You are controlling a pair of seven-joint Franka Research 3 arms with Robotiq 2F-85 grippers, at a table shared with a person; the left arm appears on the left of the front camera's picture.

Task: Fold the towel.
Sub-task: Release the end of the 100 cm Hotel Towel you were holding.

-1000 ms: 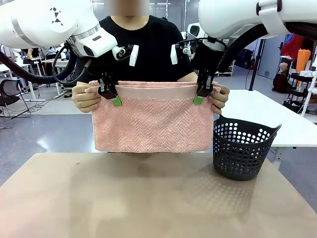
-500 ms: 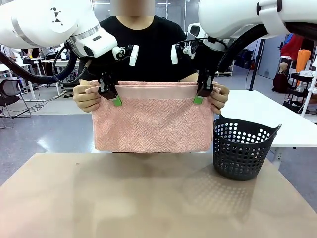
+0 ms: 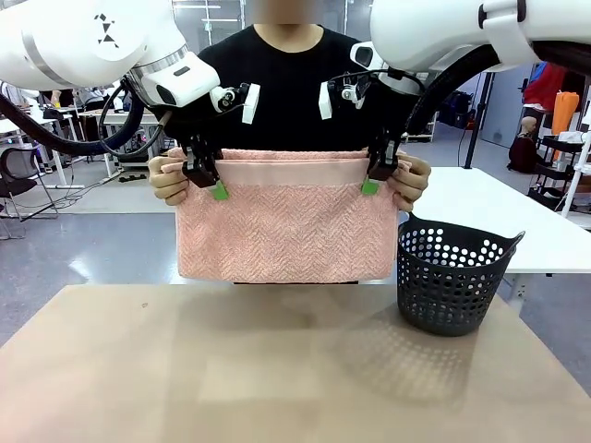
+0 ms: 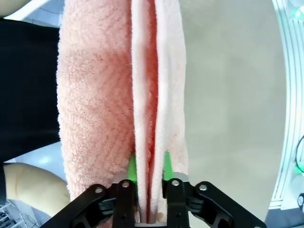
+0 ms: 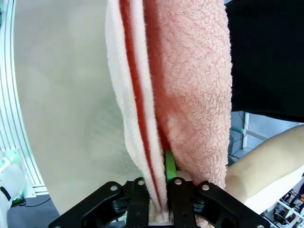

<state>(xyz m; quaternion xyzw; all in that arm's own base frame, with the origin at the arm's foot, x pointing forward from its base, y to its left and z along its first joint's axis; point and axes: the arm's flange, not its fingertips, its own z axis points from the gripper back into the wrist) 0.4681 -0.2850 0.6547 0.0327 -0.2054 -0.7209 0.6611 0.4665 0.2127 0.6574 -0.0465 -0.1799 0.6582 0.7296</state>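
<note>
The salmon-pink towel (image 3: 286, 231) hangs folded double above the table's far edge, its hemmed top edge level. A person behind it grips both top corners, one hand (image 3: 166, 180) on the left and the other hand (image 3: 411, 180) on the right. My left gripper (image 3: 208, 180) points down over the top edge near the left corner. In the left wrist view the towel (image 4: 95, 95) has two layers running loosely between the parted green pads of the left gripper (image 4: 149, 171). My right gripper (image 3: 377, 175) straddles the edge near the right corner. The right wrist view shows the towel (image 5: 190, 71) passing between that gripper's (image 5: 159, 175) slightly parted jaws.
A dark grey perforated basket (image 3: 452, 277) stands on the tan table (image 3: 277, 378) at the right, just right of the towel's lower right corner. A white table (image 3: 545, 231) lies behind it. The person's forearm (image 5: 266, 161) is close beside my right gripper.
Both grippers' jaws have loosened on the towel's top edge. The person's hands have shifted slightly inward and up, and the towel has risen a little with them.
</note>
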